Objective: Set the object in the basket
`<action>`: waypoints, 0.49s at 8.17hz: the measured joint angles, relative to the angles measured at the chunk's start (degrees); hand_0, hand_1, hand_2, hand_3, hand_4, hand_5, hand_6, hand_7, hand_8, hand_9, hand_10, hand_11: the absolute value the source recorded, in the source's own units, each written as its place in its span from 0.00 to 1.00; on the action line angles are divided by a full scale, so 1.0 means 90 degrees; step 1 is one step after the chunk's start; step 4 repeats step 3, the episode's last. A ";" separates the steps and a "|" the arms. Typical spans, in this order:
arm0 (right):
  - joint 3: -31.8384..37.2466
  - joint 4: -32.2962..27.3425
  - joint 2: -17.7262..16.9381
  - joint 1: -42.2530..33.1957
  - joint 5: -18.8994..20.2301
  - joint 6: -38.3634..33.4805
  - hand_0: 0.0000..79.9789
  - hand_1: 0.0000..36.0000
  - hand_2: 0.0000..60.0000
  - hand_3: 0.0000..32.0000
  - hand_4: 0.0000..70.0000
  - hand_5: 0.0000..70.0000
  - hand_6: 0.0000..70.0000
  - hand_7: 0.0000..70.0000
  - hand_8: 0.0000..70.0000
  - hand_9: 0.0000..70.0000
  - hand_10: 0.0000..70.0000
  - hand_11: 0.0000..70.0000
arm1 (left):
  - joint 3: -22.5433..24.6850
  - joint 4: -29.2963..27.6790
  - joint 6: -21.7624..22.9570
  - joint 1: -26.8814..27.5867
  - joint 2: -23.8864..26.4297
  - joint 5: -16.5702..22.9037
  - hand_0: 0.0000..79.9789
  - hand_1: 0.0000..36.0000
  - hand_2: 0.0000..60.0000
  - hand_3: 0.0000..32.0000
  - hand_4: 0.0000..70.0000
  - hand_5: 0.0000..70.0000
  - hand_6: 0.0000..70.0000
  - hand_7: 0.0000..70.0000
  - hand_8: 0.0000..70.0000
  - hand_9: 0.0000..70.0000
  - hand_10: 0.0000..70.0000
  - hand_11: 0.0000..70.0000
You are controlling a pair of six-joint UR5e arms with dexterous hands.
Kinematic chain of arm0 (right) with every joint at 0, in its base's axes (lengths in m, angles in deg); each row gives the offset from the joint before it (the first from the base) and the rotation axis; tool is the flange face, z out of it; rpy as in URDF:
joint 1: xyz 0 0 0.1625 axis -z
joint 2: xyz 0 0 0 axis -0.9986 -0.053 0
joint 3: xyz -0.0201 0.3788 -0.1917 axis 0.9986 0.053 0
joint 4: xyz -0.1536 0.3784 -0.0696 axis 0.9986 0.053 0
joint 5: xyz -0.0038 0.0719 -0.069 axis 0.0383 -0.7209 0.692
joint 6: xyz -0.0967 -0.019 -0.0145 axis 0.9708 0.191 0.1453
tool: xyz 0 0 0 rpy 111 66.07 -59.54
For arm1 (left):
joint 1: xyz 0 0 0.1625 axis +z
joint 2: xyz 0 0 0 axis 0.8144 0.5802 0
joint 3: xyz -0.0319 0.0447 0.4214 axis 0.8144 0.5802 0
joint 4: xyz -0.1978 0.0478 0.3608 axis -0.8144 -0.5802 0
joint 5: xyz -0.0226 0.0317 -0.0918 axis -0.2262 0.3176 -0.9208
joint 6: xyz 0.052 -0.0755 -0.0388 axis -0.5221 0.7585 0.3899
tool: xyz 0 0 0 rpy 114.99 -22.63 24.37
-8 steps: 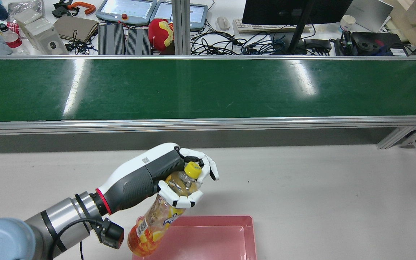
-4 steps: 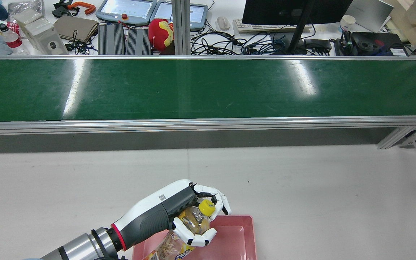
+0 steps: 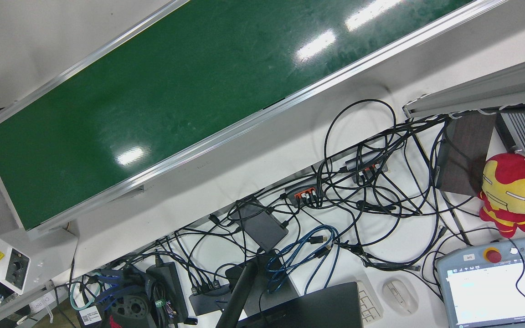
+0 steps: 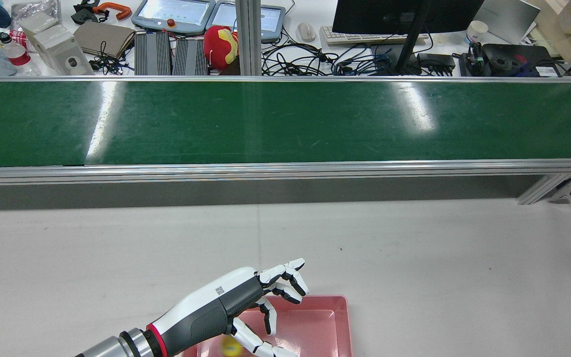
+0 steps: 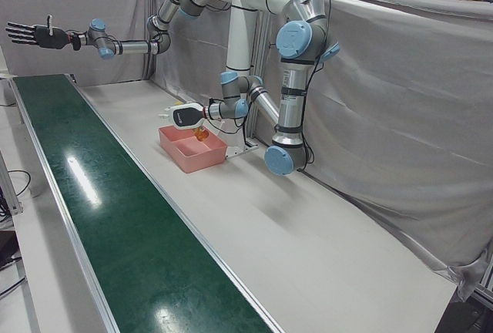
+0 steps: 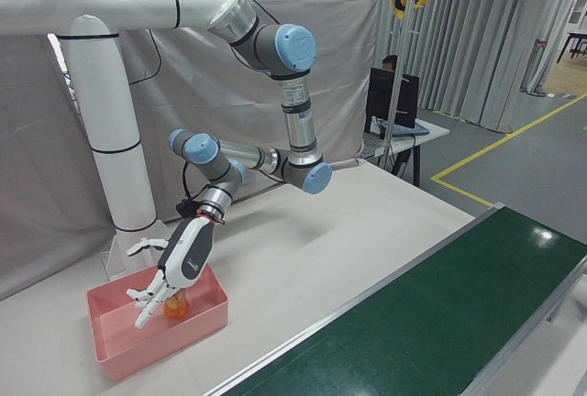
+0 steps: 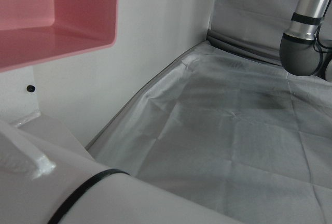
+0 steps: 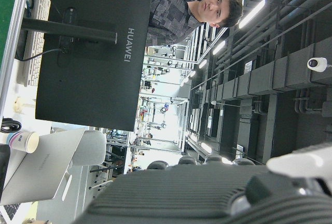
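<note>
Rear view, release phase. Your left hand (image 4: 246, 310) hangs over the near-left part of the pink basket (image 4: 337, 327) with its fingers (image 4: 285, 277) spread and empty; half a second ago those fingers were wrapped around the neck of the bottle, just under its yellow cap. The bottle (image 4: 230, 347) now shows only as a blurred yellow patch below the palm, inside the basket's outline. The right-front view confirms this: the open left hand (image 6: 170, 277) sits above the basket (image 6: 110, 346), and the orange bottle (image 6: 176, 304) stands or leans within the walls, just beneath the fingertips; you cannot tell whether it has come to rest. Judged from this, the placement itself is done, and what remains for you is to lift clear without brushing the bottle. Your right hand (image 5: 35, 35) is held high and far off over the end of the green conveyor (image 5: 115, 217), fingers fanned, holding nothing.
</note>
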 measured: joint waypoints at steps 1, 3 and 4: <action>0.0000 0.0000 0.0000 0.0000 0.0000 0.0002 0.00 0.00 0.00 0.00 0.00 0.00 0.00 0.00 0.00 0.00 0.00 0.00 | -0.0004 0.0012 -0.0005 0.0099 0.0005 -0.0006 0.67 0.43 0.00 0.00 0.05 0.38 0.01 0.03 0.13 0.16 0.20 0.32; 0.0000 0.0000 0.0000 0.0000 0.0000 0.0003 0.00 0.00 0.00 0.00 0.00 0.00 0.00 0.00 0.00 0.00 0.00 0.00 | -0.0008 -0.0001 -0.0002 0.0165 0.0016 -0.0009 0.68 0.43 0.00 0.08 0.01 0.31 0.00 0.00 0.10 0.11 0.14 0.24; 0.0000 0.0000 0.0000 0.0000 0.0000 0.0003 0.00 0.00 0.00 0.00 0.00 0.00 0.00 0.00 0.00 0.00 0.00 0.00 | -0.0008 -0.0001 -0.0002 0.0165 0.0016 -0.0009 0.68 0.43 0.00 0.08 0.01 0.31 0.00 0.00 0.10 0.11 0.14 0.24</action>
